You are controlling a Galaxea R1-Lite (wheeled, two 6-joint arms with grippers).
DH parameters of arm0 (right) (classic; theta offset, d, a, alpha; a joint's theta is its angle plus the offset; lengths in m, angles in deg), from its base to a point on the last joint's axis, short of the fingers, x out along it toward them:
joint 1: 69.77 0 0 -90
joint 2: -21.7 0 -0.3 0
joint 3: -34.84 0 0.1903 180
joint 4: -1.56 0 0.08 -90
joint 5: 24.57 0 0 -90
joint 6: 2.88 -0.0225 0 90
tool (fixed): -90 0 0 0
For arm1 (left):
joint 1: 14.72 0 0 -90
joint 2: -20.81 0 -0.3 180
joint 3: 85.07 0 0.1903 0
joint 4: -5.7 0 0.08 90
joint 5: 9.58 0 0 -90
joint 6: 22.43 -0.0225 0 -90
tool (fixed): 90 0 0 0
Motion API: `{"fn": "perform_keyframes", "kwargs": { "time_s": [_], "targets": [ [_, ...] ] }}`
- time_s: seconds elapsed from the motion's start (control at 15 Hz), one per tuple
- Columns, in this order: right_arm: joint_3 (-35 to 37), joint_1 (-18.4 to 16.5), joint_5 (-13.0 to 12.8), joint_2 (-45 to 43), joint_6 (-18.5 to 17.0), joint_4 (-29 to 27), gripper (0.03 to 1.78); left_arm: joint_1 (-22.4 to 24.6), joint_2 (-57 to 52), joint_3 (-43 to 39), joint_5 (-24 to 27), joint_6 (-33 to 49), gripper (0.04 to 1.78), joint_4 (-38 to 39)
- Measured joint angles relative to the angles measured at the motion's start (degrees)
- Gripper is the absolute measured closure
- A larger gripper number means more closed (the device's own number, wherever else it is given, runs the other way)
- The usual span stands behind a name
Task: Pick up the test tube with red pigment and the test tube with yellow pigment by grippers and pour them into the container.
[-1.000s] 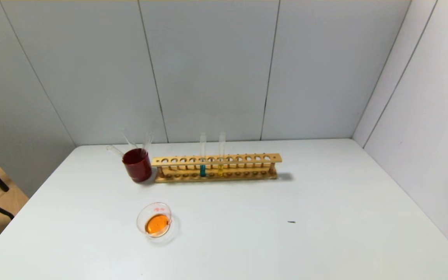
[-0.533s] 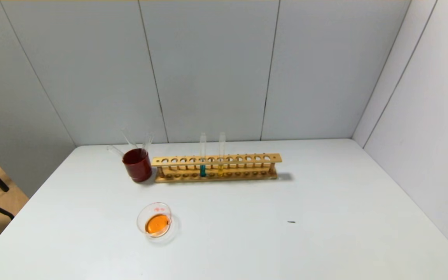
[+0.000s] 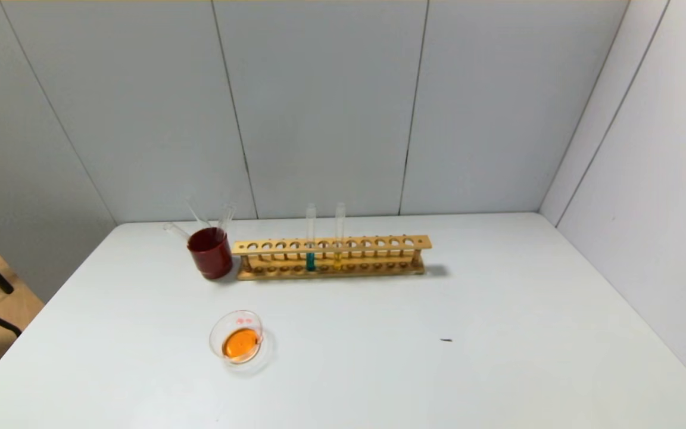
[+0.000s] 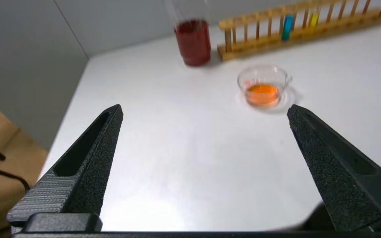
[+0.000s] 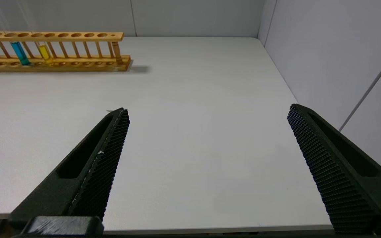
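The container [image 3: 219, 333], a low clear glass dish, holds orange liquid and stands on the white table at the front left. It also shows in the left wrist view [image 4: 243, 81]. One test tube with yellow pigment [image 3: 338, 257] stands upright in the wooden rack [image 3: 379, 243], beside a teal tube [image 3: 310, 260]. No tube with red liquid shows. My left gripper [image 4: 205, 107] is open and empty, high over the table short of the dish. My right gripper [image 5: 207, 109] is open and empty over the table's right front. Neither gripper shows in the head view.
A dark red cup [image 3: 211, 255] stands at the rack's left end and holds clear, empty-looking tubes [image 3: 225, 214]. The rack, teal tube [image 5: 20, 53] and yellow tube [image 5: 45, 53] show in the right wrist view. Grey walls close the back and right sides.
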Motion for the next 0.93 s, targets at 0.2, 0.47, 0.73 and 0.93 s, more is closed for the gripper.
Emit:
{"fn": "perform_keyframes", "kwargs": {
  "time_s": [0.2, 0.47, 0.73, 0.93],
  "targets": [
    [0.0, 0.0, 0.16, 0.0, 0.22, -0.07, 0.06, 0.0, -0.18, -0.52, -1.4, 3.3, 0.07, 0.01],
    [0.0, -0.02, 0.07, 0.0, 0.16, -0.07, 0.06, 0.0, -0.21, -0.62, -2.41, 5.79, 0.07, 0.11],
    [0.0, -0.02, 0.0, 0.0, -0.09, -0.05, 0.06, -0.02, -0.21, -0.62, -2.58, 6.17, 0.07, 0.15],
    [0.0, 0.0, 0.02, 0.0, 0.07, 0.0, 0.06, 0.0, -0.21, -0.62, -2.61, 6.08, 0.07, 0.17]
  ]
}}
